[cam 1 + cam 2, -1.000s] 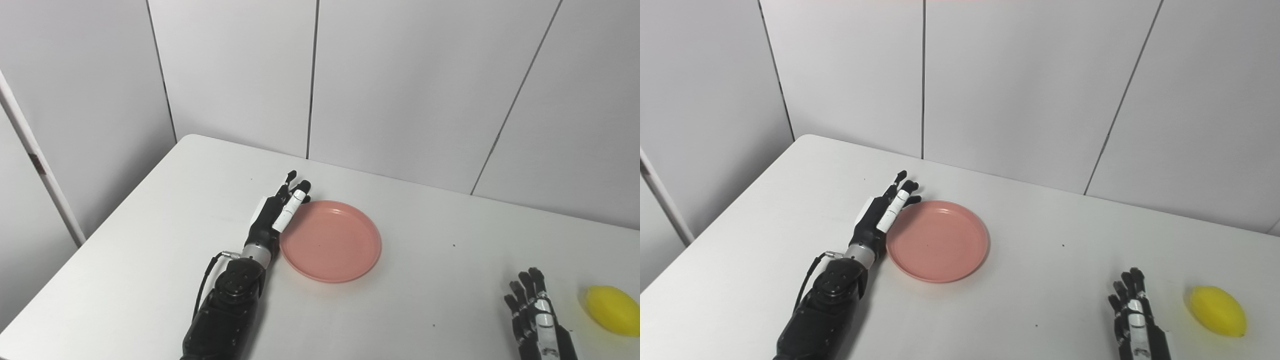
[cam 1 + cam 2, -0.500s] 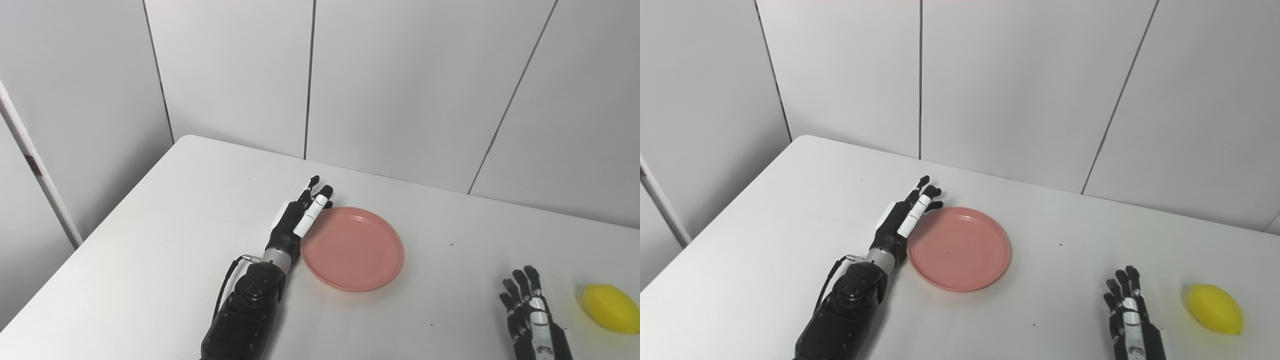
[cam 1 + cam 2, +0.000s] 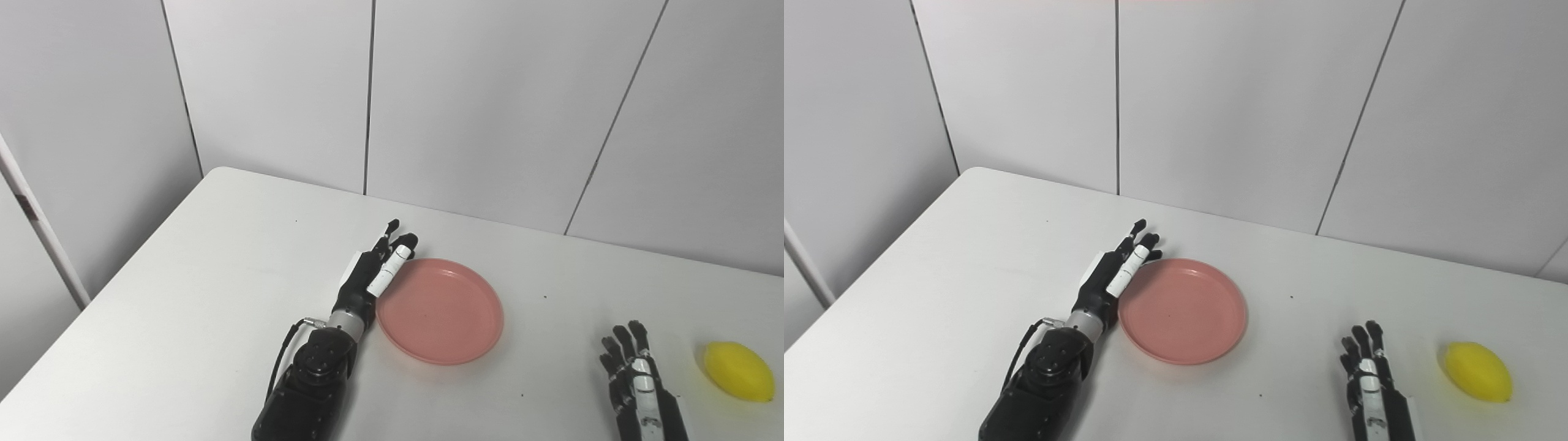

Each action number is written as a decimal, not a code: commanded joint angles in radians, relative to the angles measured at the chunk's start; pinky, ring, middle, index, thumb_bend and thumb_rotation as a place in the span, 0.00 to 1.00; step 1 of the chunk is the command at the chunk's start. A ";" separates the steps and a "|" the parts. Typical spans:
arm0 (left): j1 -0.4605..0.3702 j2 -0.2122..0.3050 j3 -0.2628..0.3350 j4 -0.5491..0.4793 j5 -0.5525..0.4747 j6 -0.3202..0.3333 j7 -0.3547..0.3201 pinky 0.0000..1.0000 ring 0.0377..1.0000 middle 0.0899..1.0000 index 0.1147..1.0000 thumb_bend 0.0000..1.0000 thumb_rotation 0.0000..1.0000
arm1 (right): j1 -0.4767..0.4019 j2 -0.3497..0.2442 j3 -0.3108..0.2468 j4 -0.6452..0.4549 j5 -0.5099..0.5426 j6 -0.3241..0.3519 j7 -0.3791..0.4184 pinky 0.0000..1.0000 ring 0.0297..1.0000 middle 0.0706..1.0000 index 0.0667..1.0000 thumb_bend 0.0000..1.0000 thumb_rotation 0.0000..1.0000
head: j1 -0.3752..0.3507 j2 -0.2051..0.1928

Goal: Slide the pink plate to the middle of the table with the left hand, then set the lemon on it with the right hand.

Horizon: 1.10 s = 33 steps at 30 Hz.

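The pink plate lies flat on the white table, near its middle. My left hand lies open with straight fingers, its side against the plate's left rim. The yellow lemon rests on the table at the far right. My right hand is open, fingers spread, low at the bottom edge, just left of the lemon and apart from it. In the right eye view the plate, the left hand, the lemon and the right hand stand the same way.
Grey wall panels rise right behind the table's far edge. The table's rounded far-left corner is in view, with a white post beyond the left edge.
My left hand has pushed the plate to the right across the table, staying against its left rim. The camera has shifted a little. The right hand and lemon keep their places.
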 commanded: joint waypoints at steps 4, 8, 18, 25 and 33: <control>0.039 -0.051 -0.042 0.017 -0.015 0.133 -0.060 0.79 0.85 0.89 1.00 0.85 0.86 | 0.051 0.044 0.031 0.046 -0.008 -0.006 -0.012 1.00 0.96 0.97 0.99 0.71 0.82 | -0.010 0.001; 0.039 -0.062 -0.041 0.009 -0.024 0.146 -0.067 0.81 0.85 0.90 1.00 0.84 0.85 | 0.050 0.052 0.037 0.047 -0.019 -0.009 -0.020 1.00 0.97 0.96 0.99 0.74 0.83 | -0.015 0.002; 0.035 -0.073 -0.050 0.023 -0.004 0.145 -0.060 0.80 0.84 0.89 1.00 0.82 0.87 | 0.045 0.069 0.043 0.047 -0.023 -0.003 -0.039 1.00 0.96 0.95 0.98 0.74 0.81 | -0.032 0.001; 0.028 -0.065 -0.039 0.027 -0.015 0.152 -0.068 0.83 0.86 0.91 1.00 0.83 0.87 | 0.043 0.075 0.047 0.049 -0.029 -0.002 -0.050 1.00 0.96 0.95 0.98 0.74 0.81 | -0.049 0.002; 0.023 -0.036 -0.011 0.042 -0.018 0.136 -0.078 0.83 0.86 0.92 1.00 0.82 0.88 | 0.039 0.089 0.060 0.053 -0.048 0.006 -0.066 1.00 0.95 0.95 0.97 0.75 0.81 | -0.133 0.009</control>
